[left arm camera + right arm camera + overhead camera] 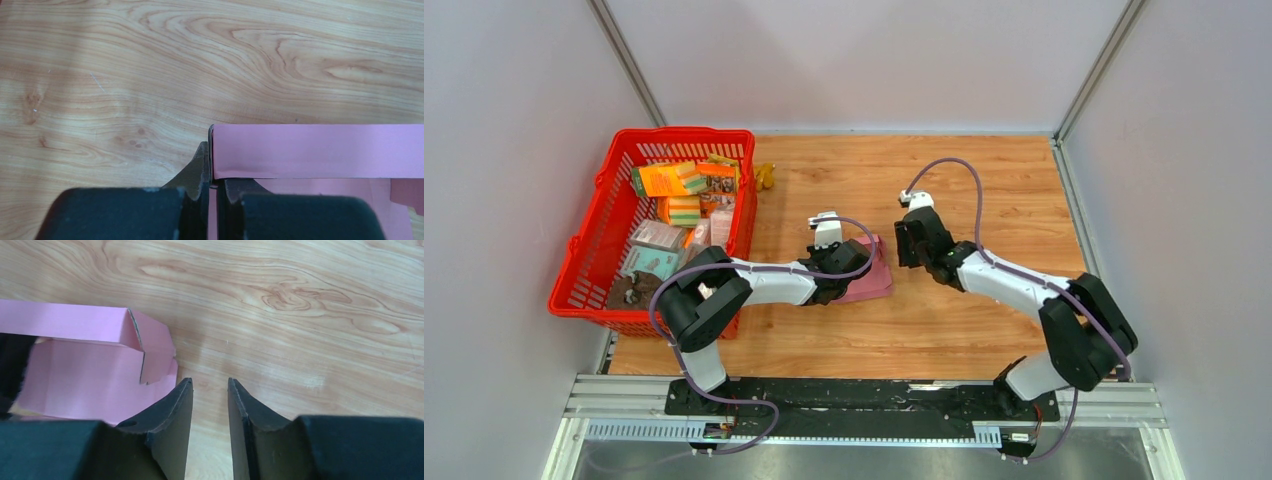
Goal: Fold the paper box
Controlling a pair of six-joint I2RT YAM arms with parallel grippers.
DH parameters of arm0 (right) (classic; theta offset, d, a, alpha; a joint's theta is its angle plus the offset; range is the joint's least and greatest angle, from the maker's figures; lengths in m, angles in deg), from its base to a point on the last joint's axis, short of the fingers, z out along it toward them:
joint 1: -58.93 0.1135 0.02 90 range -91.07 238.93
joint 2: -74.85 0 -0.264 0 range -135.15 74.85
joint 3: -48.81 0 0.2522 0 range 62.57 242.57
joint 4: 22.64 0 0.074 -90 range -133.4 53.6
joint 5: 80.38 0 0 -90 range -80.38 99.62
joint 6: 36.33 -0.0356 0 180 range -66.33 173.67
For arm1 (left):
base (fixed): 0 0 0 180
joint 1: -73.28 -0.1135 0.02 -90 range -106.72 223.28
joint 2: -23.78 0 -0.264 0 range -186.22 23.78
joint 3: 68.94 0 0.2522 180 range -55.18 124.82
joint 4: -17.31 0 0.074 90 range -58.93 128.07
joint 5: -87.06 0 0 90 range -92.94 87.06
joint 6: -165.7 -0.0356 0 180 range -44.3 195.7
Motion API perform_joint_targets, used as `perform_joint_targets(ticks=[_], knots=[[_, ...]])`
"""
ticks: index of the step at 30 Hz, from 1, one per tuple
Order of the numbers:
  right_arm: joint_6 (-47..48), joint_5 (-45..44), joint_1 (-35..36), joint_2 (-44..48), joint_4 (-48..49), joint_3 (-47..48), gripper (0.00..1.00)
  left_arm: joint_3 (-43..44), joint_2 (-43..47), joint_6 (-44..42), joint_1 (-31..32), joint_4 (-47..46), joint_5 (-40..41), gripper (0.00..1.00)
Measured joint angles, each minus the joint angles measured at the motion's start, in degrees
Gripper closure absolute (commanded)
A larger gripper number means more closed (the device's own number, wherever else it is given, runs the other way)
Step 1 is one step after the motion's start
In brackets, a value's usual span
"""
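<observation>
The pink box (871,275) lies near the middle of the table (984,190), partly folded, with one long wall standing up. The left gripper (212,167) is pinched tight on the end of that wall, and pink card runs down between its fingers. The right gripper (210,390) sits just beside the box's other end, fingers parted over bare wood and holding nothing. A red basket (584,270) of packages stands well off to the left.

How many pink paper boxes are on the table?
1. The paper box lies mid-table, the left pincer shut on its wall, the right pincer open beside it. The red basket could hide more.
</observation>
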State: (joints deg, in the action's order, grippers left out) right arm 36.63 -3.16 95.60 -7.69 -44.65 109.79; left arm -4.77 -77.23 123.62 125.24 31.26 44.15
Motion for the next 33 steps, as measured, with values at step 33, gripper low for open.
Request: perform_joint_targets(ticks=[33], knots=[[13.92,-0.11,5.70,-12.94,22.38,0.15,0.71,0.00,-0.04,0.44,-0.26,-0.17,-0.02,1.00]])
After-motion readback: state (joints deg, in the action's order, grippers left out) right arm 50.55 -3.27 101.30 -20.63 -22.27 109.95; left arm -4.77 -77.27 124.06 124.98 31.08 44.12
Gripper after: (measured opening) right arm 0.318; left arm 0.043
